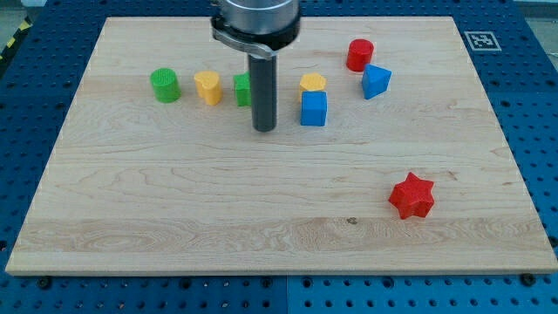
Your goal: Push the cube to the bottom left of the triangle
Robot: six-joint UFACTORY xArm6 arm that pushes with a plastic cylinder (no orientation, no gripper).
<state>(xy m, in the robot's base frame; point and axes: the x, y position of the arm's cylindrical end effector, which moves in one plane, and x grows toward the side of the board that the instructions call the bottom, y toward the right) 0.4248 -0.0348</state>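
A blue cube point(314, 108) sits on the wooden board point(261, 201) right of centre near the view's top. A blue triangle-like block point(376, 81) lies up and to the right of it. My tip point(264, 129) is just left of the blue cube, a small gap apart, and slightly below it. A yellow block point(313, 84) stands directly behind the cube, touching or nearly so. A green block point(243, 90) is partly hidden behind the rod.
A red cylinder point(360, 55) stands above the blue triangle. A yellow heart-like block point(207, 87) and a green cylinder point(165, 85) sit to the left in the same row. A red star point(411, 195) lies at the lower right.
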